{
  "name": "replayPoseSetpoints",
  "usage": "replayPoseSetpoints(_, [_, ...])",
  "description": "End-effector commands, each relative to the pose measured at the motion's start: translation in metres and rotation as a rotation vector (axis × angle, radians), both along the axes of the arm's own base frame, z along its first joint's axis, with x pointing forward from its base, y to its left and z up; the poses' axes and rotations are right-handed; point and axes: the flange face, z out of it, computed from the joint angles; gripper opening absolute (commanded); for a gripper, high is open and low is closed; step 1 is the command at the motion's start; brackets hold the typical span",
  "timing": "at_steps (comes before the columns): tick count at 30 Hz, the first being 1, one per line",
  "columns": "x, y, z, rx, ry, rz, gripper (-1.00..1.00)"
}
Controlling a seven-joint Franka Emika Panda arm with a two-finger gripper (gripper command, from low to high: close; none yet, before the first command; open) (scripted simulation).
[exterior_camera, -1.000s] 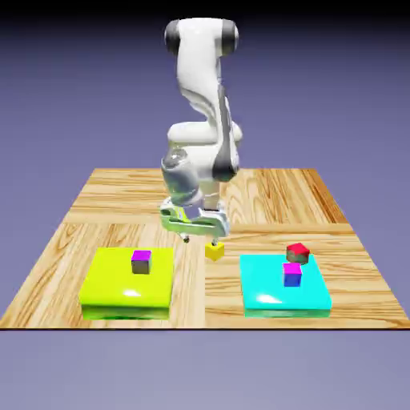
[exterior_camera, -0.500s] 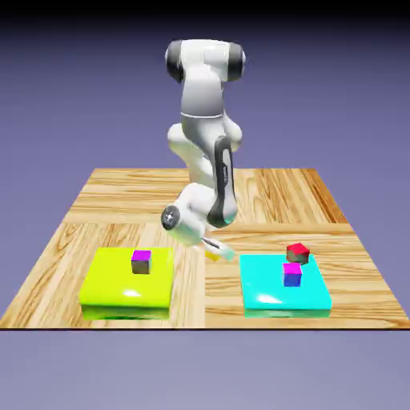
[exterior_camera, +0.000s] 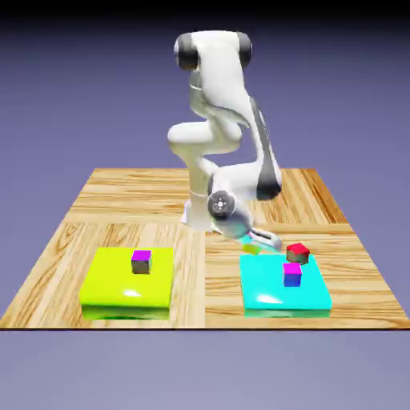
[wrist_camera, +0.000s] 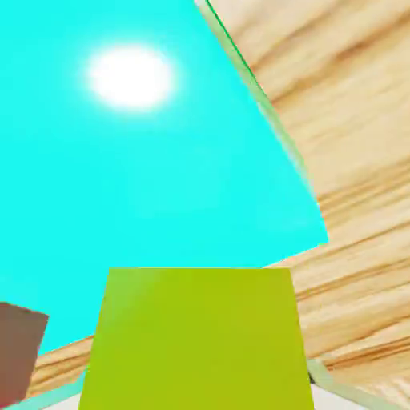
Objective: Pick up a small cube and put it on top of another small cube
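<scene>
- While the gripper (exterior_camera: pixel 258 244) hung tilted over the cyan pad (exterior_camera: pixel 276 300)'s far-left corner, its jaws were closed on the yellow cube (wrist_camera: pixel 196 340), which filled the hand view's lower middle.
- The cube looked rigid, light and smooth-faced; a squeeze on 2 opposite flat sides should hold it without slipping.
- At 3 o'clock from the gripper sat the red cube (exterior_camera: pixel 298 253), with the magenta-topped blue cube (exterior_camera: pixel 292 275) nearer the camera, both on the cyan pad.
- Far at 9 o'clock, the yellow-green pad (exterior_camera: pixel 112 292) held 1 magenta-topped grey cube (exterior_camera: pixel 141 261).

table (exterior_camera: pixel 120 200): wood grain | cyan pad (exterior_camera: pixel 272 292): glossy | yellow cube (wrist_camera: pixel 200 336): matt
</scene>
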Motion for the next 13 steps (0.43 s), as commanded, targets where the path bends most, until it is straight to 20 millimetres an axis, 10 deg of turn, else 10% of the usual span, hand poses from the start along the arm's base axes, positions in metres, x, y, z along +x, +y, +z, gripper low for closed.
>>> replayPoseSetpoints(1, [0.004, 0.021, 0.009, 0.001, 0.002, 0.021, -1.0])
replayPoseSetpoints(5, [0.007, 0.067, 0.031, 0.008, 0.006, 0.062, -1.0])
replayPoseSetpoints(9, [-0.023, 0.083, -0.026, 0.009, 0.006, 0.063, -1.0])
replayPoseSetpoints(10, [-0.024, 0.083, -0.026, 0.009, 0.006, 0.063, 1.0])
replayPoseSetpoints(13, [-0.006, 0.075, 0.005, 0.011, 0.006, 0.063, 1.0])
